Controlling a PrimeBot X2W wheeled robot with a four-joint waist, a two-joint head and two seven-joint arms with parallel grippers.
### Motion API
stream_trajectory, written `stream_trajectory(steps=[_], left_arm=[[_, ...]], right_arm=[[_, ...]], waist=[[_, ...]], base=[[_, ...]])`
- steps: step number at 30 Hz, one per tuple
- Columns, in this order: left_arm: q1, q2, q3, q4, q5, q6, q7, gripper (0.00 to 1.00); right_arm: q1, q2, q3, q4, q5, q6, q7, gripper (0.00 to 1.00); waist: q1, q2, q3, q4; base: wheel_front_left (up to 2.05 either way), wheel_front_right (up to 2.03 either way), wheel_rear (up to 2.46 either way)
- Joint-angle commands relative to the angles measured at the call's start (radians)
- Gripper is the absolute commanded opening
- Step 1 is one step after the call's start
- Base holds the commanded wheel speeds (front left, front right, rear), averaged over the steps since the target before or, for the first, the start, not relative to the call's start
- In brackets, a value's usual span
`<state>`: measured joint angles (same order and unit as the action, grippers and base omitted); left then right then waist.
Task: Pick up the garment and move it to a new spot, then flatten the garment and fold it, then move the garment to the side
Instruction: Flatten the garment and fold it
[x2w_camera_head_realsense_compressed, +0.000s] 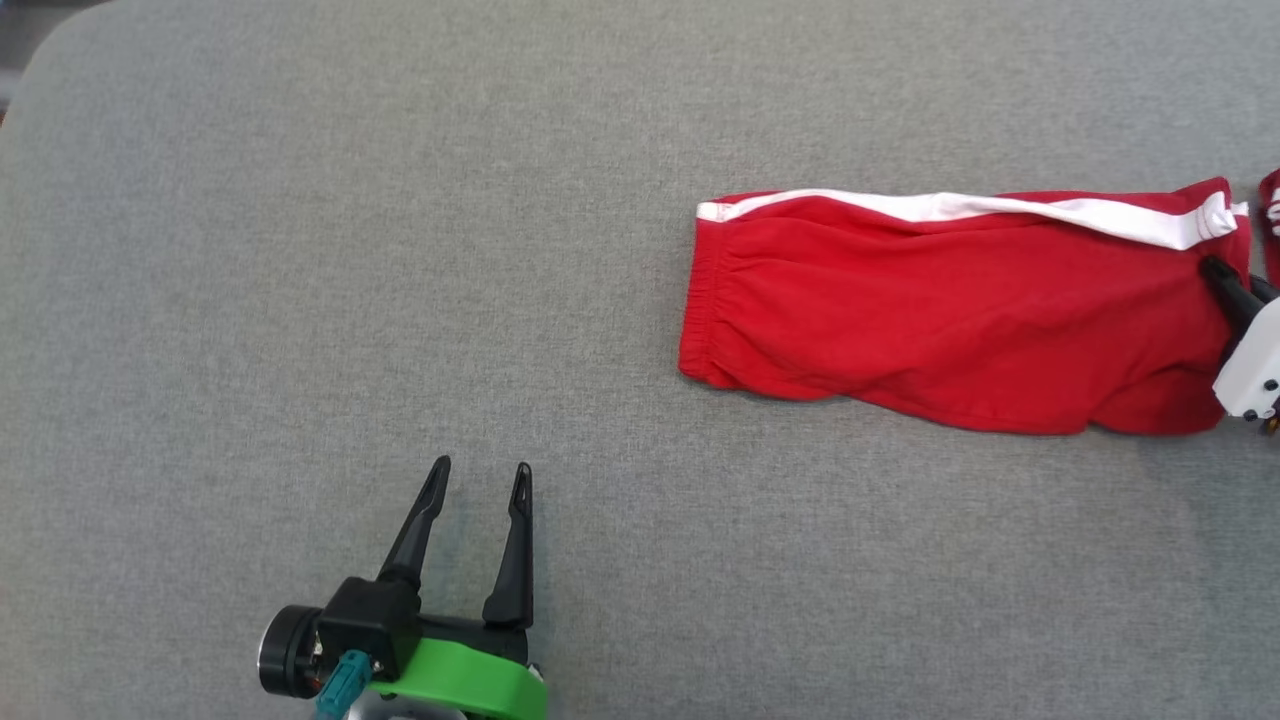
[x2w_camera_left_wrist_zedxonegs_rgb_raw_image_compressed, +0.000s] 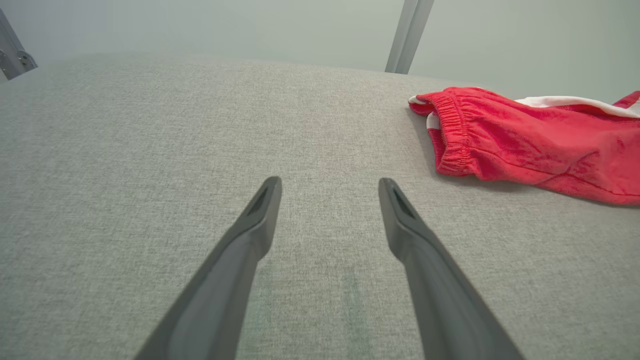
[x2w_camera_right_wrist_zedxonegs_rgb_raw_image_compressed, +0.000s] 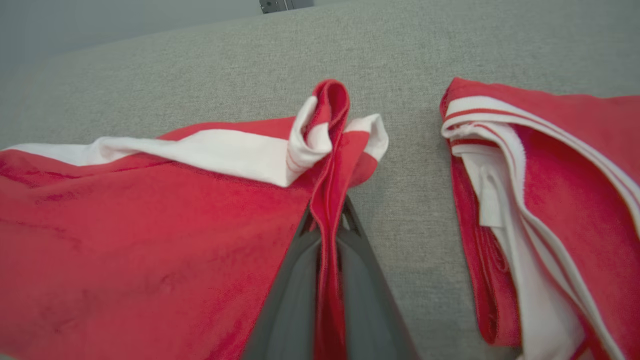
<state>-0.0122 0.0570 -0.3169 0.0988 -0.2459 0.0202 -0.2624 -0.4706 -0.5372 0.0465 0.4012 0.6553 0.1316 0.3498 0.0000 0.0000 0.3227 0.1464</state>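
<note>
The garment is a pair of red shorts with a white side stripe, lying flat on the grey cloth surface at the right, waistband toward the left. The waistband end also shows in the left wrist view as the garment. My right gripper sits at the garment's right hem and is shut on it. Between its dark fingers a pinched fold of the garment stands up. My left gripper rests open at the lower left, well clear of the cloth, with nothing between its fingers.
A second red and white cloth lies folded just right of the held hem, its edge showing at the right border as the cloth. The grey surface stretches bare to the left. A metal post rises behind it.
</note>
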Motion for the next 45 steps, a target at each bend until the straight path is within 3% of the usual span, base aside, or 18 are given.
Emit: stream_trajectory(steps=[1,7,11,14,18,21,28,33,34,35,36,41,45], left_arm=[[0.022,0.003,0.005,0.001,0.004,-0.006,-0.003,1.0],[0.051,-0.004,-0.001,-0.003,-0.01,-0.009,-0.003,1.0],[0.065,-0.006,-0.006,-0.004,-0.018,-0.003,-0.003,1.0],[0.055,-0.006,-0.021,-0.007,-0.024,-0.003,-0.003,1.0],[0.013,-0.006,-0.047,-0.004,-0.03,-0.006,-0.003,1.0],[-0.006,-0.006,-0.063,0.003,-0.03,-0.007,-0.003,1.0],[-0.022,-0.006,-0.084,0.016,-0.043,0.005,-0.003,1.0],[-0.018,-0.006,-0.087,0.026,-0.054,0.01,-0.003,1.0],[-0.016,-0.006,-0.085,0.028,-0.054,0.01,-0.003,1.0],[-0.012,-0.006,-0.081,0.03,-0.053,0.011,-0.003,1.0],[-0.009,-0.006,-0.077,0.032,-0.052,0.012,-0.003,1.0],[0.023,-0.005,-0.042,0.043,-0.037,0.005,-0.003,1.0],[0.071,-0.005,0.008,0.042,-0.029,0.008,-0.003,1.0]], right_arm=[[0.017,0.006,-0.012,0.002,-0.012,-0.002,-0.016,0.0],[0.03,0.061,-0.013,-0.102,-0.001,-0.001,-0.036,0.0],[0.036,0.152,0.023,-0.214,-0.01,-0.001,0.002,0.0],[0.001,0.258,0.056,-0.234,-0.054,-0.001,0.029,0.0],[-0.052,0.387,0.105,-0.175,-0.142,-0.001,0.04,0.0],[-0.092,0.443,0.129,-0.106,-0.193,-0.001,0.029,0.0],[-0.162,0.484,0.138,0.042,-0.243,-0.001,-0.031,0.0],[-0.196,0.485,0.2,0.126,-0.161,-0.001,-0.092,0.0],[-0.198,0.485,0.213,0.132,-0.148,-0.001,-0.106,0.26],[-0.2,0.486,0.229,0.139,-0.137,-0.001,-0.122,0.85],[-0.199,0.486,0.241,0.143,-0.126,-0.001,-0.139,1.0],[-0.139,0.485,0.256,0.076,-0.153,-0.001,-0.275,1.0],[-0.022,0.401,0.242,-0.059,-0.21,-0.002,-0.392,1.0]], waist=[[0.0,0.0,-0.08,-0.054],[0.0,0.0,-0.092,-0.022],[0.0,0.0,-0.09,-0.019],[0.0,0.0,-0.078,-0.017],[0.0,0.0,-0.054,0.006],[0.0,0.0,-0.037,0.036],[0.0,0.0,-0.017,0.097],[0.0,0.0,-0.021,0.109],[0.0,0.0,-0.024,0.106],[0.0,0.0,-0.028,0.101],[0.0,0.0,-0.033,0.095],[0.0,0.0,-0.079,0.052],[0.0,0.0,-0.14,0.002]], base=[[0.0,0.0,0.0],[0.0,0.0,0.0],[0.0,0.0,0.0],[0.0,0.0,0.0],[0.0,0.0,0.0],[0.0,0.0,0.0],[0.0,0.0,0.0],[0.0,0.0,0.0],[0.0,0.0,0.0],[0.0,0.0,0.0],[0.0,0.0,0.0],[0.0,0.0,0.0],[0.0,0.0,0.0]])
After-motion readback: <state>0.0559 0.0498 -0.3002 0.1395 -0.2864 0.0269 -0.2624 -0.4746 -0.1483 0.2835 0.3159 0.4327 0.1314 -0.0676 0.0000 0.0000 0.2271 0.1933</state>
